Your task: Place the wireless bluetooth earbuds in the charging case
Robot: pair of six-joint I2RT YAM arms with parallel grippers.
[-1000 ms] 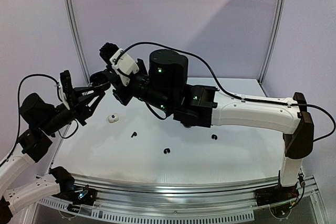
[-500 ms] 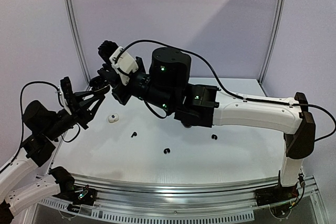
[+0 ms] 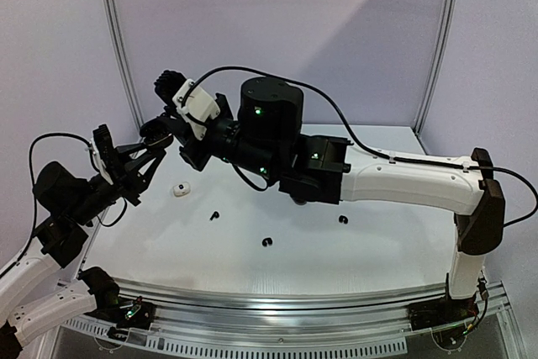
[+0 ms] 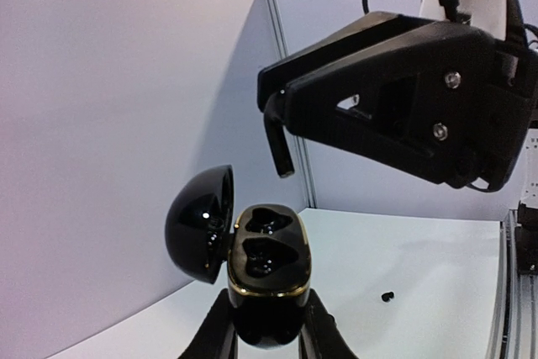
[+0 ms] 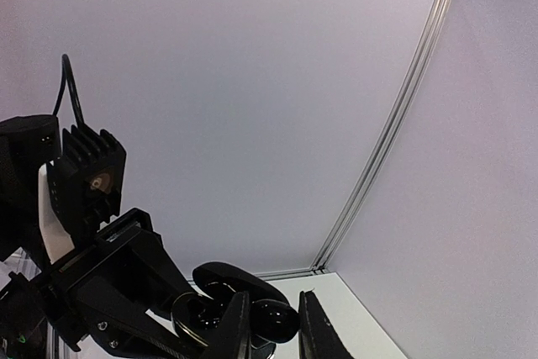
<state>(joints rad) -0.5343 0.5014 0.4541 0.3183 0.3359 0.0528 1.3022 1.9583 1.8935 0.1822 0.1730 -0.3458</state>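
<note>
The left hand [image 4: 268, 327] pinches the glossy black case [image 4: 267, 268] — lid swung open, gold rim, two dark wells; whether the right hand [image 5: 267, 327] grips anything, I cannot tell.

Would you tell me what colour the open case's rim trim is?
Gold, on the glossy black case; clearest in the left wrist view.

A white counter [image 3: 353, 250] spreads across the cell, edged along its near side by a ribbed aluminium rail [image 3: 294, 302]. Behind it rise plain pale-lilac wall panels [image 3: 336, 31]. A slim left aluminium post [image 3: 120, 48] and a right aluminium post [image 3: 440, 39] stand upright between the panels.
</note>
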